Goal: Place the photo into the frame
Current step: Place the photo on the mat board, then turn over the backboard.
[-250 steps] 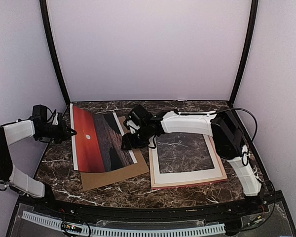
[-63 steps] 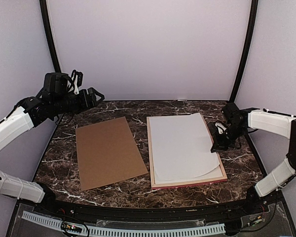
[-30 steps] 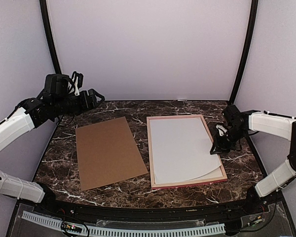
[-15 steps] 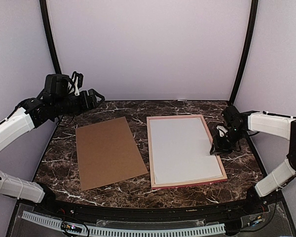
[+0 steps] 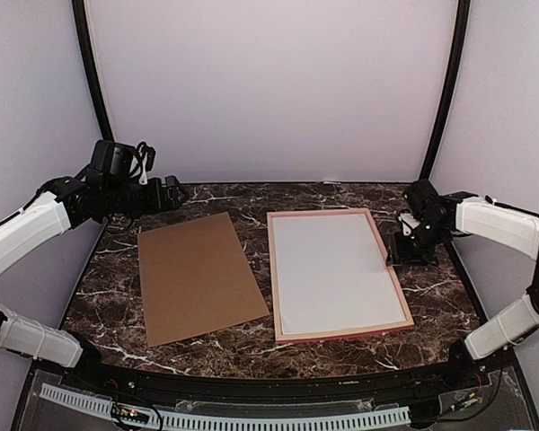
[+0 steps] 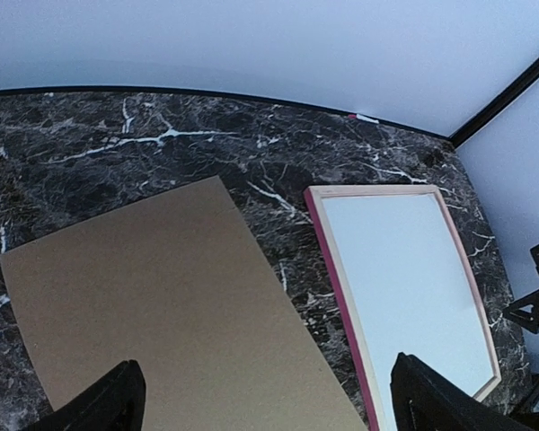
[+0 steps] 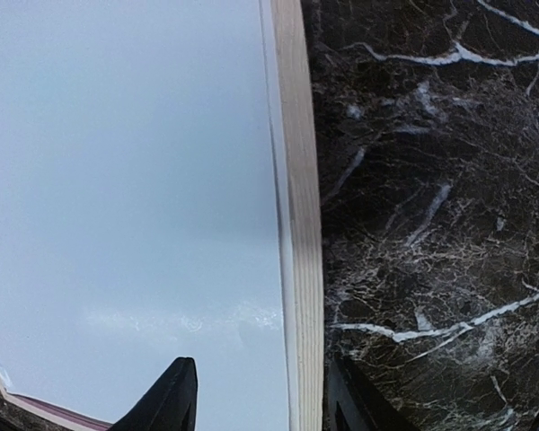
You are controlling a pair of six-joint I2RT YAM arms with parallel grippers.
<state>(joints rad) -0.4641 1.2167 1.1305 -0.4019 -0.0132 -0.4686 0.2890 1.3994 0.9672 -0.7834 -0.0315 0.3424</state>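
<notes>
Photo (image 5: 334, 269) white-side-up inside frame (image 7: 298, 180), right hand (image 7: 262, 386) spread astride its rail

photo (image 5: 334, 269) lies in the frame (image 5: 273, 278) (backing board (image 5: 198, 274) to its left).

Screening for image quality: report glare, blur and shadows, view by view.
Top external: even soft light, sharp, the photo blank white. Left wrist: sharp, but dark blurred fingers. Right wrist: faint sheen on the photo, thin shadow beside the frame.
</notes>
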